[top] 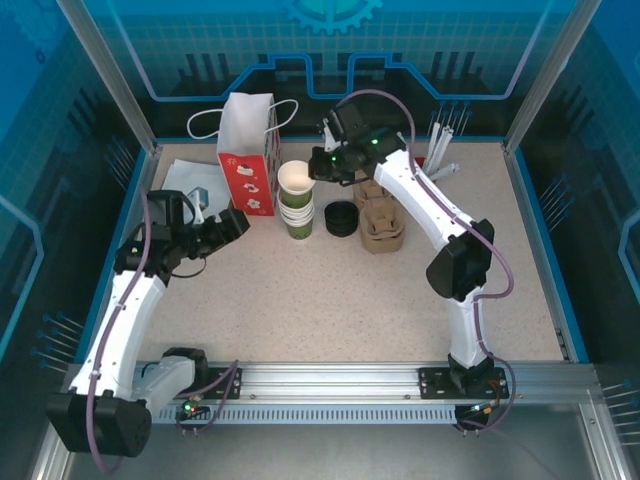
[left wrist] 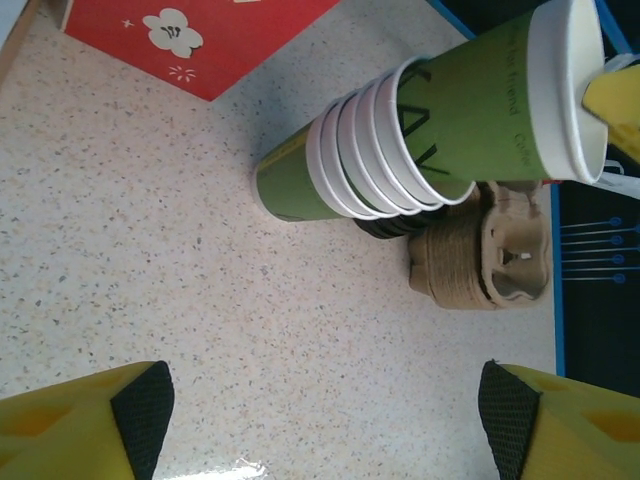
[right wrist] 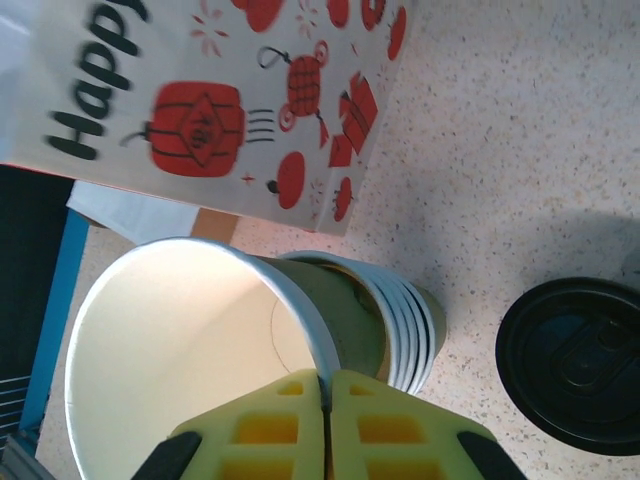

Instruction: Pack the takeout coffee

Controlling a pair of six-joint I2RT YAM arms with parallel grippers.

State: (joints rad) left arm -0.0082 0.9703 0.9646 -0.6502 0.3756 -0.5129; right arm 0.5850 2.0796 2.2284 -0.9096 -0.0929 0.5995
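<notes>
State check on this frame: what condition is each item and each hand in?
Top cup: unlidded, partly out of the stack, rim pinched.
Cup stack: upright, nested, unlidded.
Black lid: off, lying on the table.
Paper bag: standing upright.
Cup carriers: stacked on the table.
Right hand: shut on the top cup's rim.
Left hand: open, empty.

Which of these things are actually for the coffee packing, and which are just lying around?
For the job: top cup, pinched at its rim by the right claw; black lid; probably the paper bag.
Seemingly lying about: remaining stacked cups; cardboard cup carriers.
</notes>
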